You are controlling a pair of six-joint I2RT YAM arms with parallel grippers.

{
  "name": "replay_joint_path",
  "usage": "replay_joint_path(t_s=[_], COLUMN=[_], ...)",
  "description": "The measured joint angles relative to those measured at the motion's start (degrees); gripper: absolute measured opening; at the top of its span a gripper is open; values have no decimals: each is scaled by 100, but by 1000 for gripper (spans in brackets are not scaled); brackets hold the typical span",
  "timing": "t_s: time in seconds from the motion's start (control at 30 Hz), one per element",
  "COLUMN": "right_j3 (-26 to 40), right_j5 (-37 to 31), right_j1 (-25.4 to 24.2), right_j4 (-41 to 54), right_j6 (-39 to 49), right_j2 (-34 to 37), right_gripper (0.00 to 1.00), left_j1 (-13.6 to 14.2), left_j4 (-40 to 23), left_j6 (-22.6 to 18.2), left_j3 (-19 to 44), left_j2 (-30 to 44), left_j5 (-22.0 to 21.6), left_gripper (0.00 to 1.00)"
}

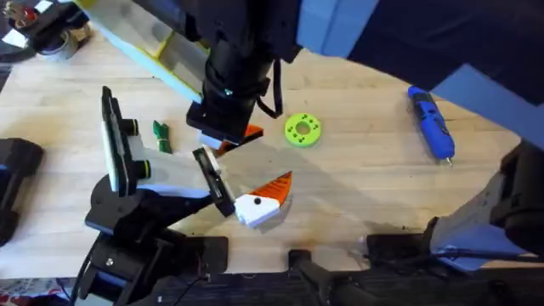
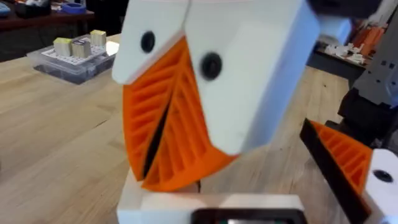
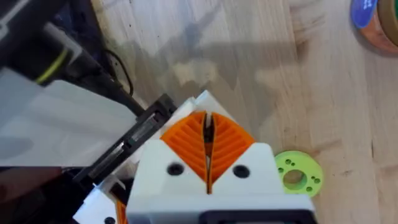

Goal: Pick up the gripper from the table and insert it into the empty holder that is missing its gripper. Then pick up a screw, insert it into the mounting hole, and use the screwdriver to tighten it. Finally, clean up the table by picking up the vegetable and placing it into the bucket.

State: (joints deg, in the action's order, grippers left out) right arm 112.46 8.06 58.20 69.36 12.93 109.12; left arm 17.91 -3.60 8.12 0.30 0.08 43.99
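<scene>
My right gripper (image 1: pixel 223 146) (image 3: pixel 206 117) (image 2: pixel 144 179) points down at the table (image 1: pixel 365 195), shut, its orange pads together. It sits at the upper end of the short black bar (image 1: pixel 214 183) (image 3: pixel 124 149). Just past its tips shows a white corner of the gripper (image 3: pixel 205 98); the rest is hidden. A twin white piece (image 1: pixel 257 208) with an orange tip sits at the bar's lower end. My left gripper (image 1: pixel 229 191) is at the bar. The vegetable (image 1: pixel 161 136) lies left of the bar, and the screwdriver (image 1: pixel 432 123) far right. The bucket (image 3: pixel 373 18) is partly seen. The screw is out of view.
A bright green ring (image 1: pixel 302 130) (image 3: pixel 298 175) lies right of my right gripper. A clear box of small blocks (image 2: pixel 74 53) stands farther back, and a tape roll (image 1: pixel 59 42) sits at the back left. The right arm's base (image 1: pixel 510 204) is at the lower right.
</scene>
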Motion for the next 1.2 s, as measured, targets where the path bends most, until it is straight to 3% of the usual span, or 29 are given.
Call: replay_joint_path(t_s=[1.2], right_j3=[-2], right_j5=[-416], right_j1=[55], right_j4=[-166], right_j6=[-266], right_j2=[-38], right_gripper=[5], left_j1=[-4], left_j4=[11], left_j6=[-168], left_j3=[0], left_j2=[-4], left_j5=[-4], left_gripper=[992])
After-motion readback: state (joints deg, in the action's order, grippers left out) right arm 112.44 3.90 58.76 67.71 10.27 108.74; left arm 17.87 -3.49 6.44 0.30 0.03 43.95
